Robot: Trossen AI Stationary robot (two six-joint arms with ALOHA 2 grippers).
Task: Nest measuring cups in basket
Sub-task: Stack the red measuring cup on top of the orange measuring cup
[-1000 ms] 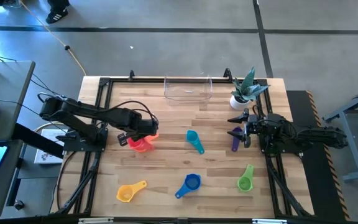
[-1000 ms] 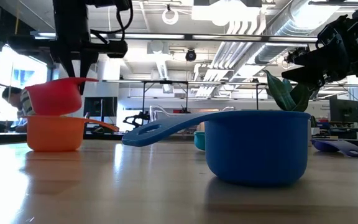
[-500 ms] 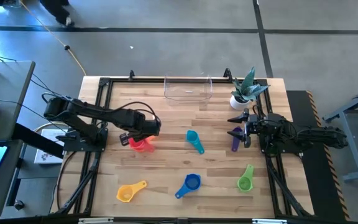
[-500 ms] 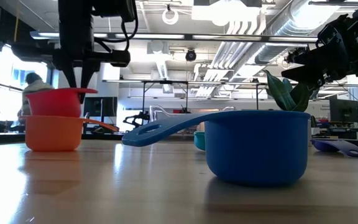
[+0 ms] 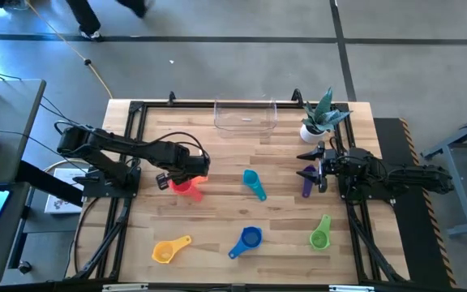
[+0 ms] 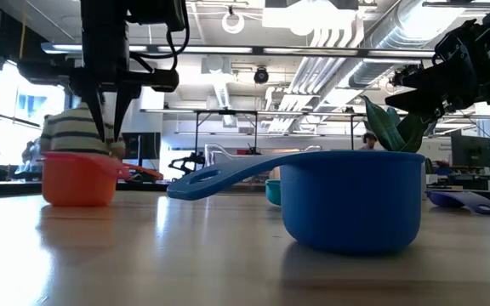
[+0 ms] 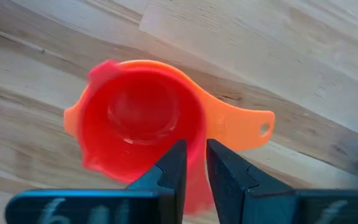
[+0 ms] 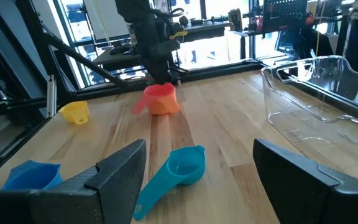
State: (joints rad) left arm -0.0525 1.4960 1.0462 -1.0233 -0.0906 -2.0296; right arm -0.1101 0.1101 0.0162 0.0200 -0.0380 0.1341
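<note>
The red cup point(image 5: 186, 187) sits nested inside the orange cup point(image 6: 76, 181) on the table's left half; only its rim shows above the orange wall in the low view. My left gripper point(image 5: 183, 172) points down over it, open by a narrow gap, with the red handle point(image 7: 195, 186) between its fingers. My right gripper point(image 5: 310, 167) waits wide open at the right edge, above the purple cup point(image 5: 306, 186). The teal point(image 5: 254, 183), blue point(image 5: 247, 240), green point(image 5: 320, 233) and yellow point(image 5: 169, 249) cups lie apart on the table. The clear basket point(image 5: 245, 115) stands at the far edge. My left gripper comes from above, pointing down, with one finger point(image 7: 171, 169) on either side of the red cup's handle. I cannot tell whether the fingers touch it. The red cup rests upright inside the orange cup, which stands on the table.
A small white plant pot point(image 5: 313, 126) with green leaves stands to the right of the basket. Bare wood lies between the nested cups and the basket. A person in a striped top point(image 6: 71, 136) shows in the room behind the table.
My left gripper has moved down with the red cup, which was held above the orange cup and now sits deep inside it. In the low view its fingertips, closed to a point before, now stand slightly apart.
</note>
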